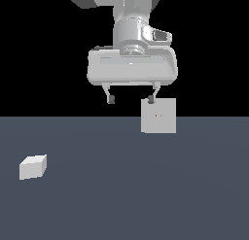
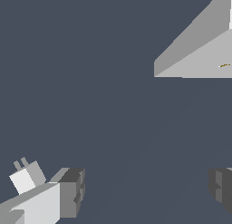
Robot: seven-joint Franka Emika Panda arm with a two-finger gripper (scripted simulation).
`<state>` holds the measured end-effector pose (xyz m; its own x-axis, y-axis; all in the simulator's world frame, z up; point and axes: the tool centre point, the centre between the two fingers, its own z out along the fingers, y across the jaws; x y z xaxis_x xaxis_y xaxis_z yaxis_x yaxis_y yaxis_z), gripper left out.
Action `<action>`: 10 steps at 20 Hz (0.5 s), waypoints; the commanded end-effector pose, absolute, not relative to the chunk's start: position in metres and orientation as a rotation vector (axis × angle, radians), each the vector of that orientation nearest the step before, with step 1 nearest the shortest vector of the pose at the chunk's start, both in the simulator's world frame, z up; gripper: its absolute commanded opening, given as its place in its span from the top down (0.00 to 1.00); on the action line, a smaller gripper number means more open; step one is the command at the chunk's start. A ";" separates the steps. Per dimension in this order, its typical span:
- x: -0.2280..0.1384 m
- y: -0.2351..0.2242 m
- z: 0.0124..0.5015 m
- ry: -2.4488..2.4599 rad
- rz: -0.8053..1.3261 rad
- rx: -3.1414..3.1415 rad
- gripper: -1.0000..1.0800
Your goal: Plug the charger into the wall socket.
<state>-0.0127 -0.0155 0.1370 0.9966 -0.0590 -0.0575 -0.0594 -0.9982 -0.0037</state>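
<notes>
The charger (image 1: 33, 166) is a small white block lying on the floor at the exterior view's left; in the wrist view the charger (image 2: 26, 177) shows two short prongs on one end. The wall socket (image 1: 158, 116) is an upright light-grey square plate with a tiny yellowish dot, standing at centre right; the wrist view catches the wall socket (image 2: 201, 53) at an angle. My gripper (image 1: 131, 99) hangs high above the floor, open and empty, with one fingertip (image 1: 151, 99) overlapping the socket's upper corner in the exterior view. The charger lies well off to the side of it.
A flat dark blue-grey floor (image 1: 121, 195) spans the scene, with black background behind. Nothing else stands on it.
</notes>
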 end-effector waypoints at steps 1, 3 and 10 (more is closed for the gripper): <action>-0.013 -0.015 0.137 0.093 0.090 -3.133 0.04; -0.013 -0.015 0.137 0.090 0.088 -3.133 0.04; -0.016 0.000 0.132 0.035 0.051 -3.132 0.04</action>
<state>-0.0153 -0.0050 0.1332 0.9987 -0.0328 -0.0392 -0.0331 -0.9994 -0.0074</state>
